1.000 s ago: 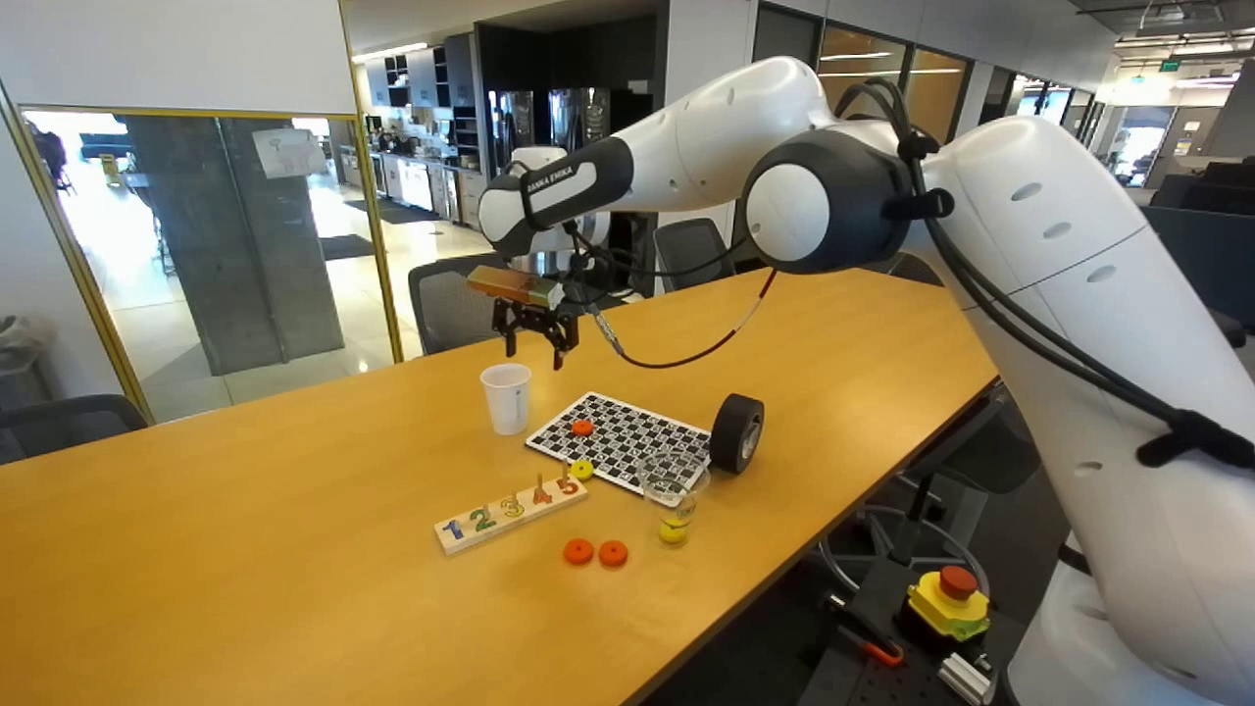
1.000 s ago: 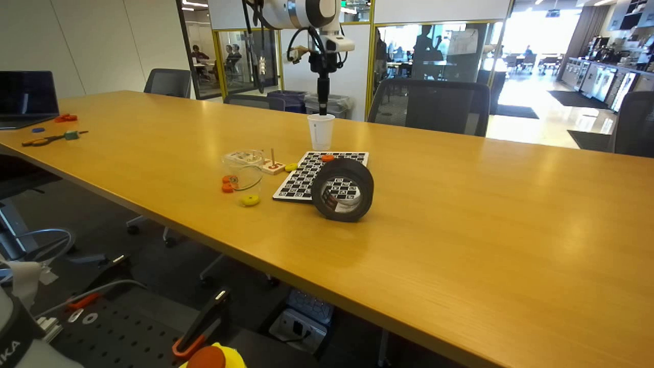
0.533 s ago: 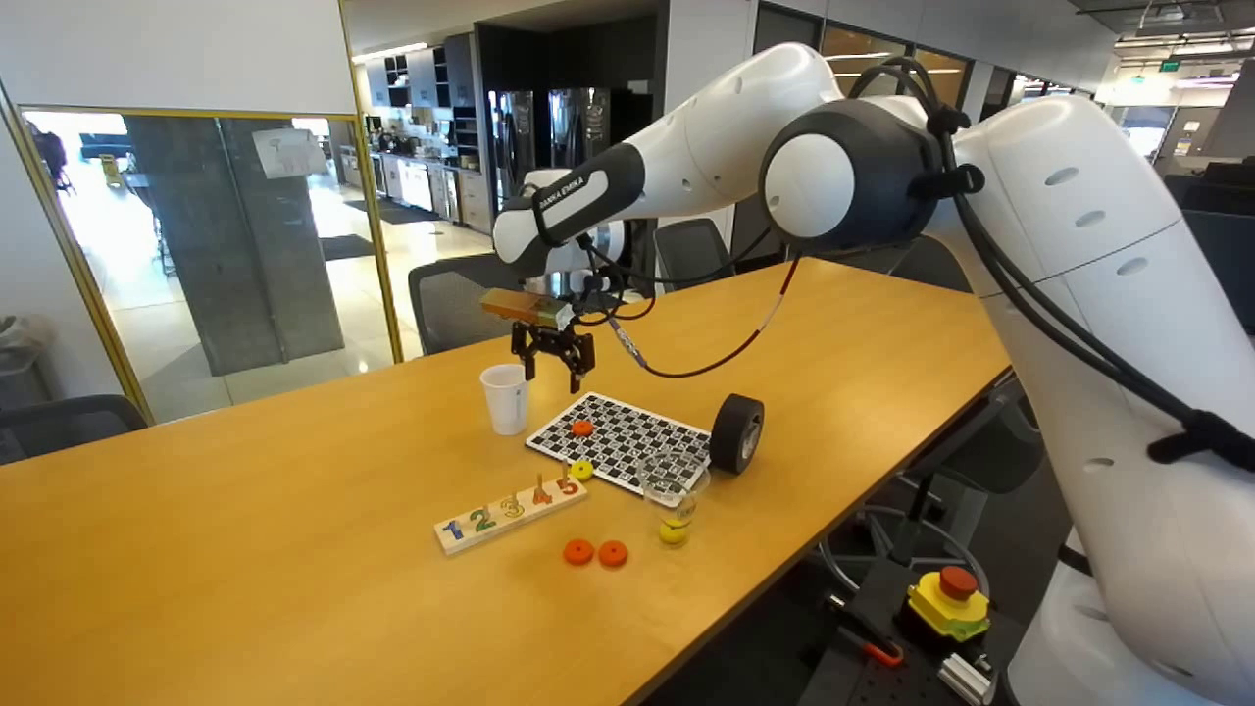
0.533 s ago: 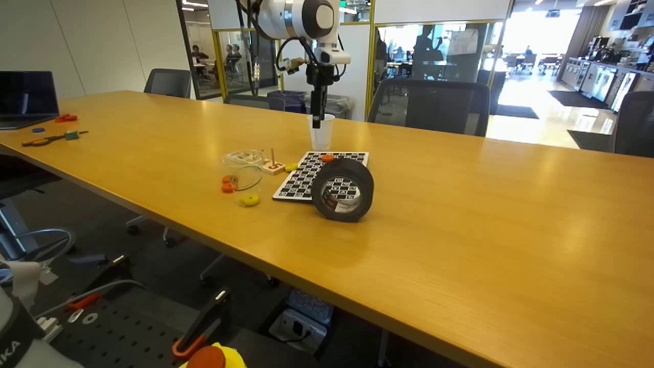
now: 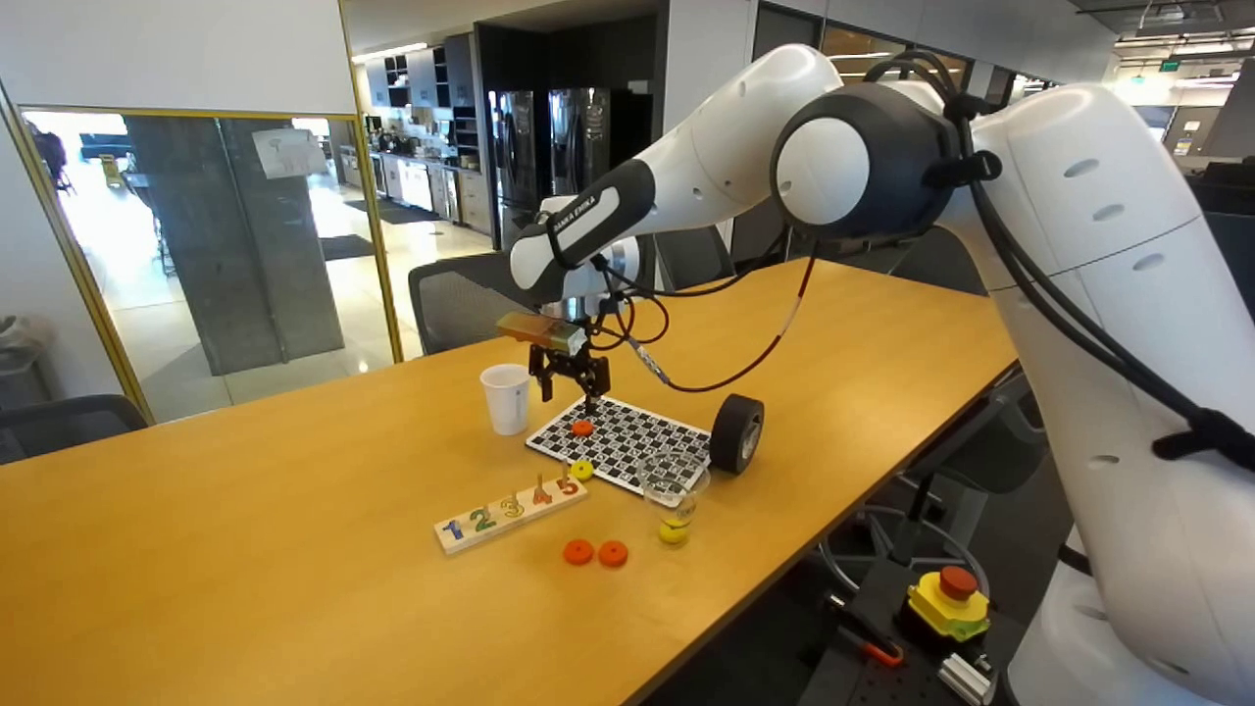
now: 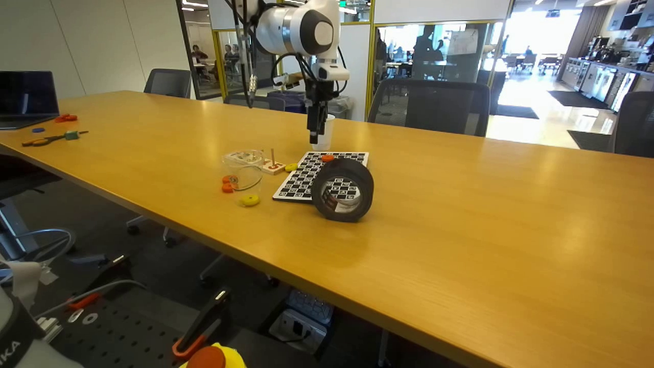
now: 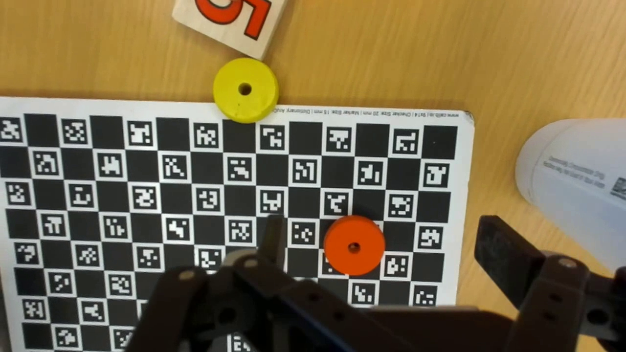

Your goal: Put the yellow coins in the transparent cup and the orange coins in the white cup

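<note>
My gripper (image 5: 569, 403) is open and empty above the checkered board. In the wrist view, its fingers (image 7: 385, 237) stand wide apart on either side of an orange coin (image 7: 354, 246) lying flat on the board, apart from it. Two more orange coins (image 5: 578, 552) (image 5: 613, 554) lie on the table. A yellow coin (image 7: 246, 90) rests at the board's edge. Another yellow coin (image 5: 673, 531) shows at the bottom of the transparent cup (image 5: 688, 480), seemingly inside. The white cup (image 5: 507, 402) stands upright beside the board, partly behind the gripper in an exterior view (image 6: 328, 135).
The checkered board (image 5: 642, 446) lies flat. A black tape roll (image 5: 733, 434) stands on edge at its corner, near the transparent cup. A wooden number board with pegs (image 5: 490, 528) lies beside the yellow coin. A laptop (image 6: 28, 97) and scissors (image 6: 43, 140) lie further off.
My open gripper has come away from above the white cup and moved down over the orange coin on the checkered board. Coins and cups have not moved.
</note>
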`<state>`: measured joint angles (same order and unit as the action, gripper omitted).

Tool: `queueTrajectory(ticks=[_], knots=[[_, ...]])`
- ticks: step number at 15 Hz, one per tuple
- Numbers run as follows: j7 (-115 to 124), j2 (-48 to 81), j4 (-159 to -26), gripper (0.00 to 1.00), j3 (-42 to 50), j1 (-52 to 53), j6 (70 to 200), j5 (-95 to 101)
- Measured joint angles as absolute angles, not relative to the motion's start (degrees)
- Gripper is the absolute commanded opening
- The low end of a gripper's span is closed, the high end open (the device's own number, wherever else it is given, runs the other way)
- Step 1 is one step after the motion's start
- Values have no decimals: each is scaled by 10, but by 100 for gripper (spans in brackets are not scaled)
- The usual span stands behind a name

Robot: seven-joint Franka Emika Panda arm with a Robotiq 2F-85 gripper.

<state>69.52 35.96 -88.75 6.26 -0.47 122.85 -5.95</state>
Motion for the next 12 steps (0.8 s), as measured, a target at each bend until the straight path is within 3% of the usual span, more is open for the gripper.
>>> queueTrajectory(ticks=[12], knots=[[694,371,-921,100,63,-19,1275,-73]])
